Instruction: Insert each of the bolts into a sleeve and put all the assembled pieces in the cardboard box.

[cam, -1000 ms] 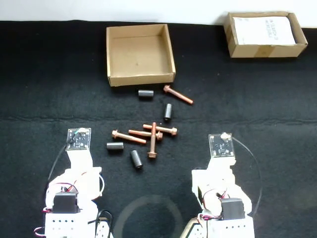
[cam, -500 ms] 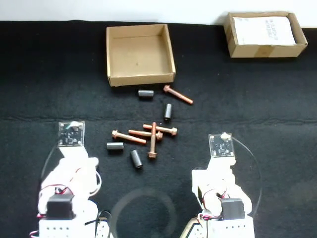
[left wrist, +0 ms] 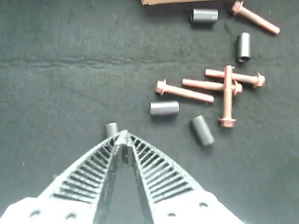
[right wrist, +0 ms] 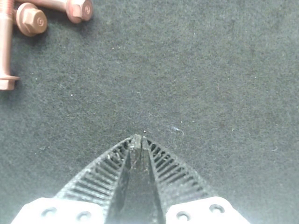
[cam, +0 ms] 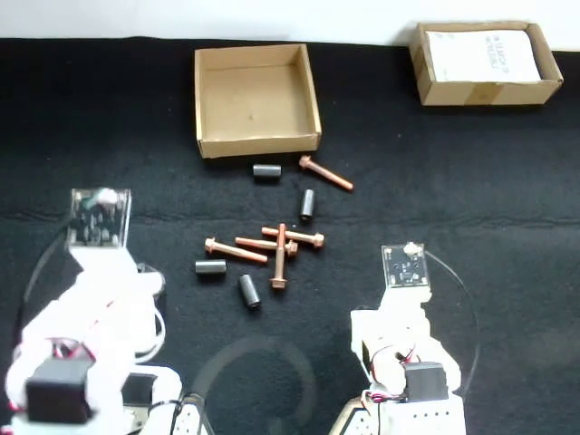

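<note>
Left pincer (left wrist: 124, 140) is hanging over the dark worktop (cam: 471, 181) with its fingers pressed together, pinching nothing; right pincer (right wrist: 137, 140) is likewise closed on nothing. We are noting one small sleeve (left wrist: 111, 129) just beside the left tips, seemingly lying on its side. A lying sleeve (cam: 210, 267) is resting between the left arm and the bolt pile (cam: 279, 245), apart from both, its long axis running side to side across the worktop, roughly parallel to the front wall of the cardboard box (cam: 261, 143). We are judging the left arm nearer to this sleeve and the right arm nearer to the pile, with a bolt head (right wrist: 31, 19) showing ahead of the right tips. For a grasp across the barrel, the left jaws are needing to spread and straddle that axis. No bolt is sitting in a sleeve yet, and the box is holding no assembled piece
</note>
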`<move>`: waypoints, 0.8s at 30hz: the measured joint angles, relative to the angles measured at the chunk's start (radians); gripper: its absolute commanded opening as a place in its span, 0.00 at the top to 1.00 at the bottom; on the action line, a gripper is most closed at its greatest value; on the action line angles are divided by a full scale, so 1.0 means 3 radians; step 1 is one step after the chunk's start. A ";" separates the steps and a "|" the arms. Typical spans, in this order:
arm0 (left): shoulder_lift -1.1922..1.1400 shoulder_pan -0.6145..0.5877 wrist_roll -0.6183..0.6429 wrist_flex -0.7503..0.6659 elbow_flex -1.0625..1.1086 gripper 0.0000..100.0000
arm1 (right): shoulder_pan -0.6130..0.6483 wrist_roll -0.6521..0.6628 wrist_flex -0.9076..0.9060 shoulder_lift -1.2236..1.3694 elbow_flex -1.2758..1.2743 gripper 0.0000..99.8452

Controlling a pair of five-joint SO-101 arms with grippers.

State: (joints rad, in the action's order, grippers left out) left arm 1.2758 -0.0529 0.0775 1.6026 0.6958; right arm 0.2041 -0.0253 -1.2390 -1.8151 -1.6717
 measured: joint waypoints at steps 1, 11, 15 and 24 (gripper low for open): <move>-0.0205 -0.0005 -0.0005 0.0092 -0.0179 0.99 | 0.0000 0.0000 0.0000 0.0000 0.0000 0.99; -0.1565 -0.0005 -0.0005 0.0496 -0.0563 0.99 | 0.0000 0.0000 0.0000 0.0000 0.0000 0.99; -0.1611 -0.0005 -0.0005 0.0496 -0.0476 0.99 | 0.0000 0.0000 0.0000 0.0000 0.0000 0.99; -0.1611 -0.0010 -0.0005 0.0496 -0.0762 0.99 | 0.0000 0.0000 0.0000 0.0000 0.0000 0.99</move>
State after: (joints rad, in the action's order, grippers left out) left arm 0.7925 -0.0560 0.0760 1.7515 0.4672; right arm 0.2041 -0.0253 -1.2390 -1.8151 -1.6717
